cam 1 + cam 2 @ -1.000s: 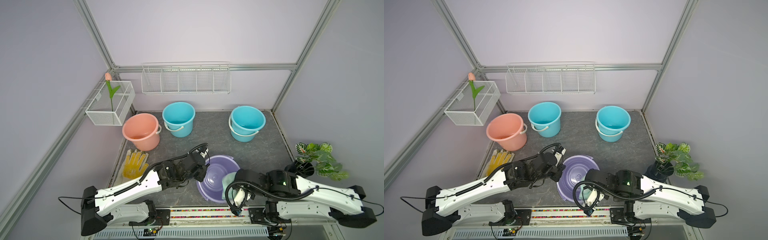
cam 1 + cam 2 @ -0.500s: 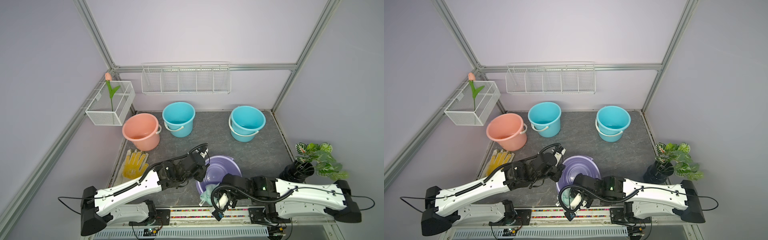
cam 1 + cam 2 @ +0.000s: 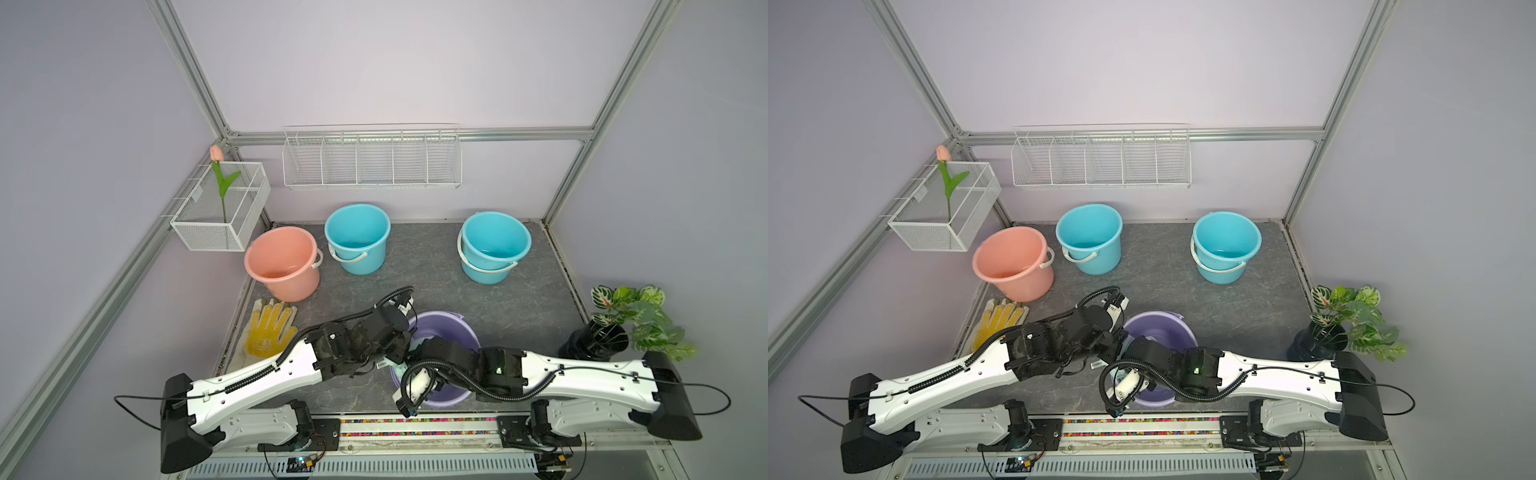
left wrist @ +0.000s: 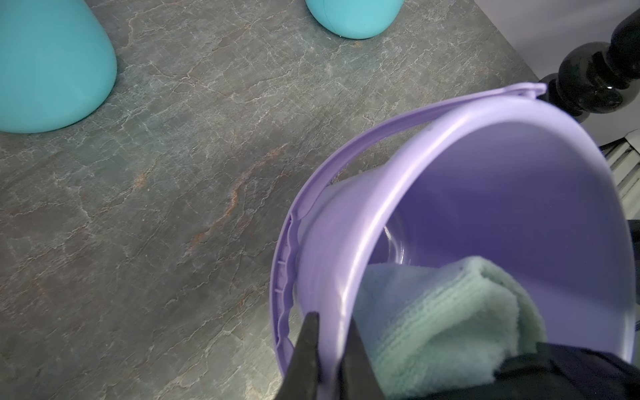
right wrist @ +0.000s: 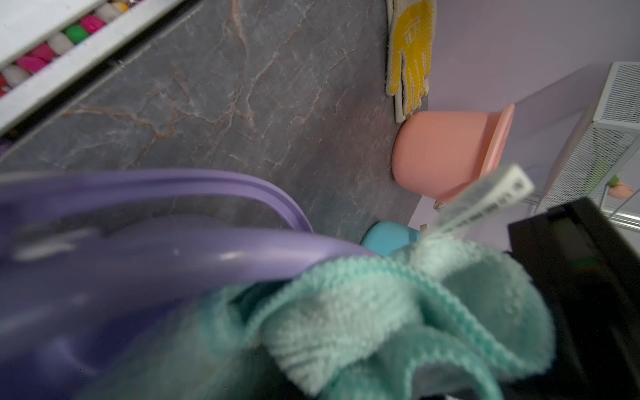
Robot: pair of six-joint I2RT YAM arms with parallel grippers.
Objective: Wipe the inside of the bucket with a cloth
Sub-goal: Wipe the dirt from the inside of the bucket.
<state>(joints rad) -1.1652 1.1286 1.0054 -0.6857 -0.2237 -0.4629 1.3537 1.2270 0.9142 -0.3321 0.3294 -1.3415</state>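
Over the last second the right claw [image 4: 512, 372], closed on the cloth [image 4: 443, 318], has swung across the purple bucket [image 4: 502, 207] to its near-left rim, beside the left claw [image 4: 332, 318] pinching that rim; under it, a grey veined mat [image 3: 415, 257]; behind it, lilac walls [image 3: 374, 62].

Over the last 1 second the right arm [image 3: 582, 376] has swung toward the robot's left. Its rear end has drawn inward, and its black joint, which sat against the plant pot [image 3: 594, 341], now lies well apart from it in both top views. The cloth [image 4: 433, 329] has swept with it across the bucket [image 3: 446, 328], from the right side of the inside 1 second ago, past the near edge 0.5 seconds ago, to the left rim now.
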